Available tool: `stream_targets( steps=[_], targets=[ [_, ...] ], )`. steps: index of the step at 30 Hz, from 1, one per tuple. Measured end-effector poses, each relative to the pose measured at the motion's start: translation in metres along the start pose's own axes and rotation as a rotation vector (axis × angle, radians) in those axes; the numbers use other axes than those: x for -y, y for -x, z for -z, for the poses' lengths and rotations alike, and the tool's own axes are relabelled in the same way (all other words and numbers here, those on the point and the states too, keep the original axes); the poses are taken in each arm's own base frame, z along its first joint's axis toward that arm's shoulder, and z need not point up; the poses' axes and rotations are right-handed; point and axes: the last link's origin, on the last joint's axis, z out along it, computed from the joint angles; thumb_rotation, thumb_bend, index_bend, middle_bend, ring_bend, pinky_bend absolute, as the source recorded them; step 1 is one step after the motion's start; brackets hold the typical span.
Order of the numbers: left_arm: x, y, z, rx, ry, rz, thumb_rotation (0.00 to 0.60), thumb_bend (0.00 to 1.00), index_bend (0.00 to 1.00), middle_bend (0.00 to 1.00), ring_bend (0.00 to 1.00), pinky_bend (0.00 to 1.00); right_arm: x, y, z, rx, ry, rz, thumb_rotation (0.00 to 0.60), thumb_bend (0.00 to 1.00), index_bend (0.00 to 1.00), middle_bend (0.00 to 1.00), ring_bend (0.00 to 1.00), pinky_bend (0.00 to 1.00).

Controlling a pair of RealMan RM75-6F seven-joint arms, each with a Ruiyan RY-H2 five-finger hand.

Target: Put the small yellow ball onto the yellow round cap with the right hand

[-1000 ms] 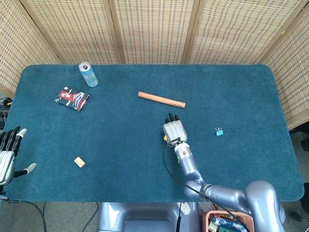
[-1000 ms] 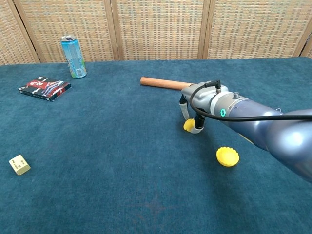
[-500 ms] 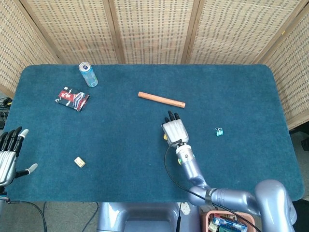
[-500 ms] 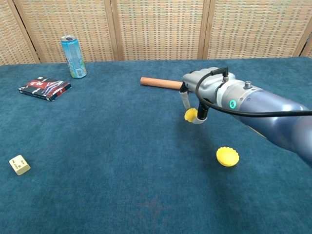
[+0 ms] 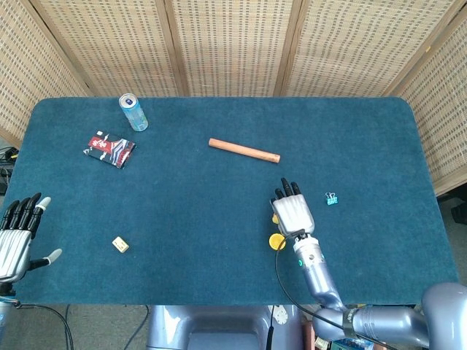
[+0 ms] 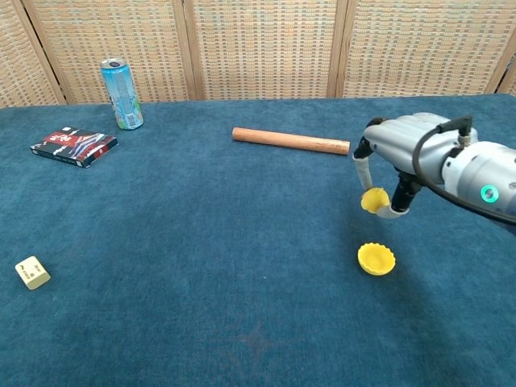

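Observation:
The small yellow ball [image 6: 373, 199] hangs above the cloth, pinched under my right hand [image 6: 403, 157]. In the head view only a sliver of the ball [image 5: 274, 217] peeks out at the left edge of that hand [image 5: 293, 212]. The yellow round cap [image 6: 376, 259] lies on the blue cloth just below and slightly in front of the ball; from the head camera the cap [image 5: 276, 241] sits by the hand's wrist side. My left hand [image 5: 16, 237] is at the table's near left edge, fingers spread, holding nothing.
A wooden rod [image 5: 244, 151] lies mid-table behind the right hand. A blue can [image 5: 133, 111] and a red-black packet [image 5: 109, 149] sit far left. A small beige block [image 5: 120, 244] is near the left front, and a teal binder clip [image 5: 331, 197] lies right of the hand.
My right hand has carried the ball to the right and toward the near side, from beside the rod's end to just above the cap. The left hand barely shifted.

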Motion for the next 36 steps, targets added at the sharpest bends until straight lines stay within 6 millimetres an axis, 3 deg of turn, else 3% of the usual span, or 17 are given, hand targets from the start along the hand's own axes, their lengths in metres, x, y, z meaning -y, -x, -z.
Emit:
stream_targets(
  steps=[7,13,22,36],
  targets=[
    [-0.002,0.001,0.002,0.002,0.005,-0.006,0.6,0.11,0.0,0.0,0.0,0.0,-0.003,0.011,0.035,0.012,-0.034,-0.005,0.6,0.21,0.53,0.25,0.0,0.13],
    [-0.003,0.001,0.002,0.0,0.006,-0.005,0.6,0.11,0.0,0.0,0.0,0.0,0.007,0.016,0.049,0.01,-0.072,-0.02,0.6,0.21,0.53,0.25,0.0,0.13],
    [-0.002,0.001,0.002,-0.002,0.004,-0.008,0.6,0.11,0.0,0.0,0.0,0.0,0.023,0.026,0.046,0.033,-0.105,-0.036,0.6,0.21,0.53,0.25,0.0,0.13],
    [-0.002,-0.001,0.003,-0.011,0.007,-0.008,0.6,0.11,0.0,0.0,0.0,0.0,0.018,0.031,0.033,0.051,-0.074,-0.038,0.6,0.21,0.53,0.25,0.0,0.13]
  ],
)
